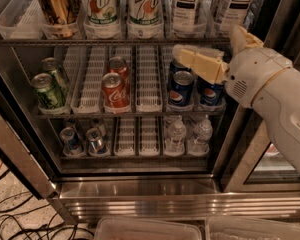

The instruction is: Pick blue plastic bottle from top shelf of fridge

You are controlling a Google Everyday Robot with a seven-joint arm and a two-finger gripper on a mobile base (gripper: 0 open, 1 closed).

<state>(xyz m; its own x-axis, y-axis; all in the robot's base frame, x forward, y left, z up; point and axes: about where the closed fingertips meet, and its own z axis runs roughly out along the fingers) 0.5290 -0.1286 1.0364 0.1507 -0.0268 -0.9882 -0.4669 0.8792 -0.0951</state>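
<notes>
The single arm (286, 115) comes in from the lower right edge of the scene and rises up and to the left, its white shell thick and rounded. It ends in a bulbous white wrist (250, 76) with a small vented patch on its left face and a tan band round its right side. From the wrist the cream-coloured gripper (200, 63) reaches out to the left, nearly level and tipped slightly upward, right of the scene's centre in its upper half.
</notes>
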